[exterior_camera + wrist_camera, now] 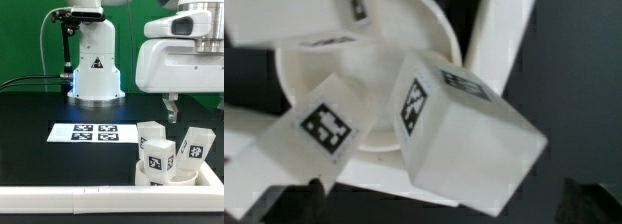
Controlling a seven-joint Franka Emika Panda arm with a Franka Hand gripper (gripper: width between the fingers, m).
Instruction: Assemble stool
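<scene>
The stool lies in parts at the exterior view's lower right. The round white seat (172, 179) is mostly hidden under three chunky tagged legs (160, 158), (195, 149), (152, 133) that stand or lean on it. My gripper (172, 104) hangs above them, clear of them. In the wrist view the seat (375, 85) shows with one large leg (470, 125) and a second leg (313, 128) leaning on it, and a third leg (292, 20) at the picture's edge. The gripper (441, 208) is open and empty, with its dark fingertips (295, 202) wide apart on either side of the legs.
The marker board (88, 131) lies flat on the black table in front of the robot base (95, 70). A white rail (90, 197) runs along the table's front edge and turns up beside the stool parts; it also shows in the wrist view (500, 35).
</scene>
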